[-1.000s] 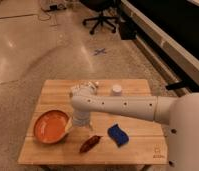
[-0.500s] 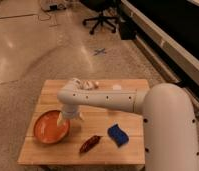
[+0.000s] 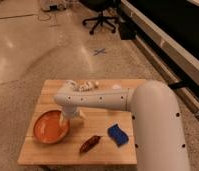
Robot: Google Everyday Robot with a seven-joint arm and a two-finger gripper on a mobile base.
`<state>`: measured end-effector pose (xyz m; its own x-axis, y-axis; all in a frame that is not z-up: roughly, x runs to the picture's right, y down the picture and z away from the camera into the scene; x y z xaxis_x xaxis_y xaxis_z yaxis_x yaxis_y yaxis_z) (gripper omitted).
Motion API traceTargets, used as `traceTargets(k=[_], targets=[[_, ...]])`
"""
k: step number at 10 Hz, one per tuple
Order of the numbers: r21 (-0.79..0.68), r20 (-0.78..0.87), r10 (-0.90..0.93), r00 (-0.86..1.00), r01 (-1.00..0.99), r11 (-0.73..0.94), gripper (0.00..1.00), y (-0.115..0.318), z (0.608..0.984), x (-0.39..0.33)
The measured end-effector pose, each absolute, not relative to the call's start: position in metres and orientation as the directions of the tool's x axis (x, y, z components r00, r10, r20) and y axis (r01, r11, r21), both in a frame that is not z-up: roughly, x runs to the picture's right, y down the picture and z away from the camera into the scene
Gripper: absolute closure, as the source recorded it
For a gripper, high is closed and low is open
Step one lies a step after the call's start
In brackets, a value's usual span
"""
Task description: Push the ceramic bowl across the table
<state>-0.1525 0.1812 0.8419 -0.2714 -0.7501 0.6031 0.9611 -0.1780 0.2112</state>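
Observation:
The orange ceramic bowl [image 3: 49, 127] sits on the left part of the light wooden table [image 3: 100, 150], near its left edge. My white arm reaches from the right across the table. My gripper [image 3: 69, 114] is at the bowl's right rim, pointing down and touching or nearly touching it. A dark red chili-like item [image 3: 89, 143] lies in front of the arm. A blue sponge [image 3: 117, 134] lies to its right.
Small white objects [image 3: 84, 85] lie near the table's far edge. A black office chair [image 3: 100, 20] stands on the floor behind. A blue cross mark [image 3: 99, 51] is on the floor. A dark counter runs along the right.
My arm has swung left across the table, and the gripper has reached the bowl's right rim. The bowl has not shifted.

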Motion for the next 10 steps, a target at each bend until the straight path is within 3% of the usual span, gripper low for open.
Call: traceTargets(k=[10], targets=[[0.062,0.645,-0.742,-0.181,0.981,-0.184,0.2,0.182,0.851,-0.069]])
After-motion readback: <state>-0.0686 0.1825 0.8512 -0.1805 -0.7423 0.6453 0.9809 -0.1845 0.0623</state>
